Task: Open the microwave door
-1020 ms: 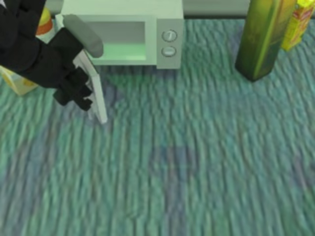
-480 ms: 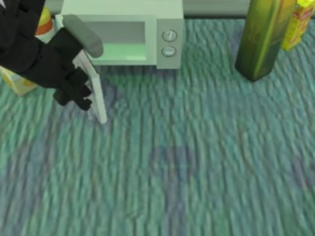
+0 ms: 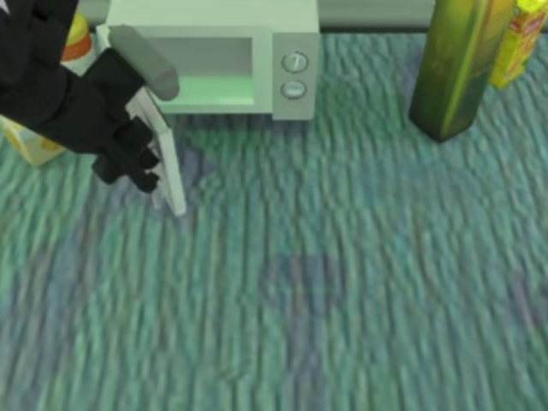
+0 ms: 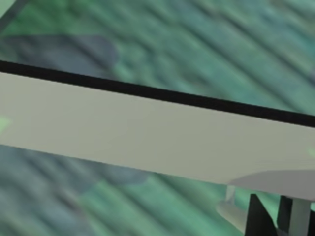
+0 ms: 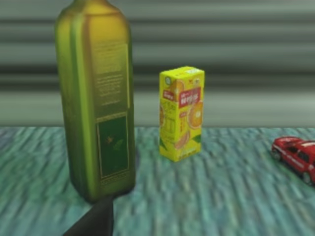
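- The microwave door (image 3: pixel 168 163) stands swung wide open from the microwave (image 3: pixel 214 60).
- Left gripper (image 3: pixel 137 163) touches the door's edge; grasp cannot be told.
- Right gripper out of the top view.

We can't read a word here. The green bottle (image 5: pixel 96 98) label and the yellow juice carton (image 5: pixel 181 114) print are too blurred.

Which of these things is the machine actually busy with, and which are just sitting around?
Busy with:
- microwave
- microwave door, swung wide open
- left hand, at the door

Sitting around:
- green bottle
- yellow juice carton
- red toy car
- right arm, out of the top view
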Motion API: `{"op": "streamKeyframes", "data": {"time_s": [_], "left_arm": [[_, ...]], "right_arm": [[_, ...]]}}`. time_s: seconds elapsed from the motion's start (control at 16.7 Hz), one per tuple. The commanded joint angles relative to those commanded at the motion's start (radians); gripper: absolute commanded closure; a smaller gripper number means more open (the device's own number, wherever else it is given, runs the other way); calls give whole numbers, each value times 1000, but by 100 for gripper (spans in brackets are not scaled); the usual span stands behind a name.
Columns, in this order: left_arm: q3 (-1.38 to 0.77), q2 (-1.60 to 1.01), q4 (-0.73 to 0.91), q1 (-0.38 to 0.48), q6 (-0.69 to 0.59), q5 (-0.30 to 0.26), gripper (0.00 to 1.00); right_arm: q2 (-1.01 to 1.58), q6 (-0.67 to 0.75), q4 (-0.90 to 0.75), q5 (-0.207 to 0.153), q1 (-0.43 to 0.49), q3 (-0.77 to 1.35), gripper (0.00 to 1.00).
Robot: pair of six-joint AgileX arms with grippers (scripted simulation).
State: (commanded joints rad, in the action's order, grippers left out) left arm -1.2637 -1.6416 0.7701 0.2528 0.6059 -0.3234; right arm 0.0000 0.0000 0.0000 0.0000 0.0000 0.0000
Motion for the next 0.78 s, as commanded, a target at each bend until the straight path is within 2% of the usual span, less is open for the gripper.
{"op": "streamKeyframes", "data": {"time_s": [0.54, 0.78], "left_arm": [[-18, -6, 83, -86, 209, -78, 100], [-19, -5, 88, -93, 224, -85, 100]], "right_arm": [[0, 0, 0, 0, 0, 0, 0], [0, 0, 0, 0, 0, 0, 0]]}}
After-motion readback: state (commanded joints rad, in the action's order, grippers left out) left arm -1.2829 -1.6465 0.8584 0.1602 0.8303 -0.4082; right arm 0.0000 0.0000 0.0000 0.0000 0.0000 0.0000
